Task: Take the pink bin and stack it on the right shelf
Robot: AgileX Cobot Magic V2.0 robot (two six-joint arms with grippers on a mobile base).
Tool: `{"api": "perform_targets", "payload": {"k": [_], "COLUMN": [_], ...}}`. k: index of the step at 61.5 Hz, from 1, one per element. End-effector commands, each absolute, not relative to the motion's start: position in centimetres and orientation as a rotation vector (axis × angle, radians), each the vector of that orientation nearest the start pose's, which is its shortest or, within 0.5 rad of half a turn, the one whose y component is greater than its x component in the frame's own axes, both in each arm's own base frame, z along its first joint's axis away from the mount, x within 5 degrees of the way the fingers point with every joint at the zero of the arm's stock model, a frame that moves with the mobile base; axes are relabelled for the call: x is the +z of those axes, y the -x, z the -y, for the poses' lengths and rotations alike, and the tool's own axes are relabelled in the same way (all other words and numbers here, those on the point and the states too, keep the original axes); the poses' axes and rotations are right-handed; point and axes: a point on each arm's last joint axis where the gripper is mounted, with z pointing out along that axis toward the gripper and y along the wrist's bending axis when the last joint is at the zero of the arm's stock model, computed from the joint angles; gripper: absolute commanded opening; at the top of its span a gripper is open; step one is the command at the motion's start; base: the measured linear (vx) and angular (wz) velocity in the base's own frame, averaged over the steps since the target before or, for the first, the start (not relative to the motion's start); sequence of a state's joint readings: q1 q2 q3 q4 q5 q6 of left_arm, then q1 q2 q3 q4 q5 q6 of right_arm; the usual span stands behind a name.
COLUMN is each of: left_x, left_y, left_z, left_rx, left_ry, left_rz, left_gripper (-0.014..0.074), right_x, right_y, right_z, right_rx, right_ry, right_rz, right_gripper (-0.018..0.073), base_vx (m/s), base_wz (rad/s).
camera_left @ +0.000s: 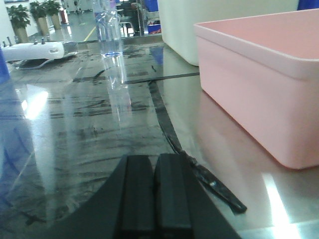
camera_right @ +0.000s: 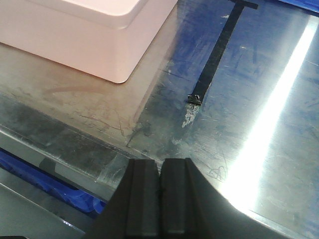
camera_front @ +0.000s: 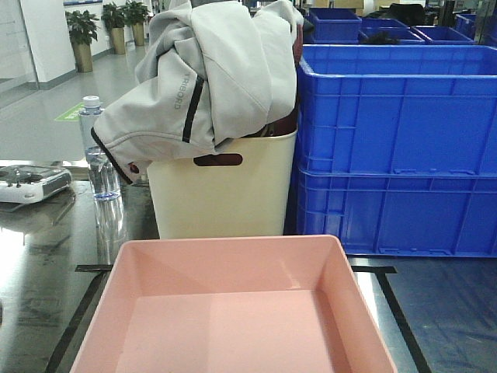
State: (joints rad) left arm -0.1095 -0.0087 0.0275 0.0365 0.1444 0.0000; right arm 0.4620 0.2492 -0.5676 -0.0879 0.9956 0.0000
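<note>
glossy table top (camera_front: 435,311) holds pink bin (camera_front: 233,311) inside tape; both jaws closed, empty.

Left end effector (camera_left: 154,191) fingers pressed together, right end effector (camera_right: 159,196) likewise closed, both empty

Both wrist views, same hardware: left gripper (camera_left: 153,191) and right gripper (camera_right: 159,196) are matte black. Each has two flat rectangular fingers (camera_left: 139,194) with a thin seam between them, on a wider black flared base. No cables, screws or markings visible.
</note>
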Motion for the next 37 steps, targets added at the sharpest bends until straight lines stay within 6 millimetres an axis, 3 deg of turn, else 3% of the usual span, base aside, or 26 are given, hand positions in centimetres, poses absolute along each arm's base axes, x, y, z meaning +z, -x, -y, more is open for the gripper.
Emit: {"api": "perform_targets", "payload": {"k": [1,37], "left_x": [19.82,19.93], "left_y": [-5.57,-5.60], "left_z": [0.55,0.17], "left_rx": [-0.087,-0.033], "left_ry": [-0.070,-0.015], "left_rz": [-1.516,-1.509], "left_gripper": [-0.0006,-0.0003], "right_x": [31.17,31.17], "right_y": [-3.65,-3.65], "right_z": [-1.00,-1.00], "right_rx": [0.159,0.159], "right_ry": [0.490,0.490], "right_rz": [-2.015,-2.015], "right_gripper": [-0.0009,-0.0009], "base_vx": [0.00,0.00], "base_wz": [0.00,0.00]}}
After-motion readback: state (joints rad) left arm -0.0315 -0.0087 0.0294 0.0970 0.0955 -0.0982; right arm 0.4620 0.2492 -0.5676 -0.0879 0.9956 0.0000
